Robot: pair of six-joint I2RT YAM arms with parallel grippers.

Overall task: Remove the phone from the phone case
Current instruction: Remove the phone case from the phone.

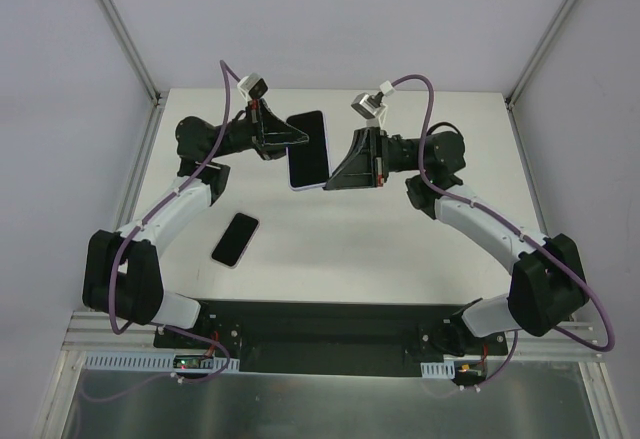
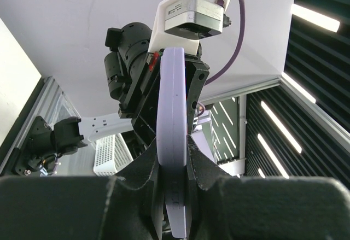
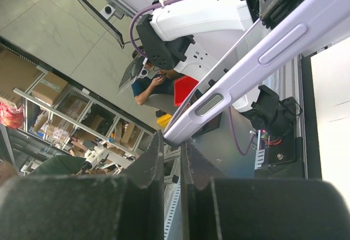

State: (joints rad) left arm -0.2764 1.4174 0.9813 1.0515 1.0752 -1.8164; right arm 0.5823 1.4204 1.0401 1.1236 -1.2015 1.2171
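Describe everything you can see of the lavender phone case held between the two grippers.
The phone case is lavender, smooth and plastic-looking, with rounded corners, a raised side button and an oval cutout along one edge. Its dark face points toward the top camera. The left gripper clamps one long edge, and the right gripper pinches the opposite near corner. It looks held off the table.

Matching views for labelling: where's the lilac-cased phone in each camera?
Top external: cased phone at upper centre, between left gripper and right gripper.
Left wrist: edge-on, vertical, centre, clamped in the left gripper.
Right wrist: diagonal edge with side buttons, upper right.
Shared landmark: white tabletop.
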